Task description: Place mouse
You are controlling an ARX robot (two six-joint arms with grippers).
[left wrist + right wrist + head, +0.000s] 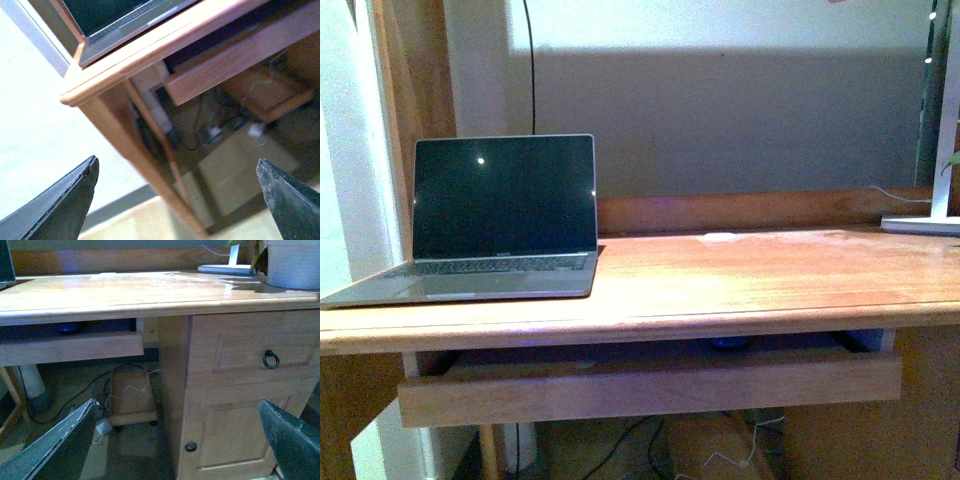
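Observation:
The mouse [728, 343] is a small dark blue-grey dome lying in the pull-out tray [650, 385] under the wooden desktop [740, 275]. Only its top shows. It also shows in the right wrist view [69, 328], in shadow above the tray's front board [70, 347]. Neither arm shows in the front view. My left gripper [177, 200] is open and empty, low by the desk's left corner leg [135, 150]. My right gripper [177, 440] is open and empty, low in front of the desk's cabinet door [240, 435].
An open laptop [500, 215] with a dark screen stands on the desk's left side. A white lamp base [920, 224] sits at the far right, beside a white pot [292, 262]. A drawer with a ring pull [271, 359] is above the cabinet door. Cables and a small wooden trolley [132, 397] lie under the desk.

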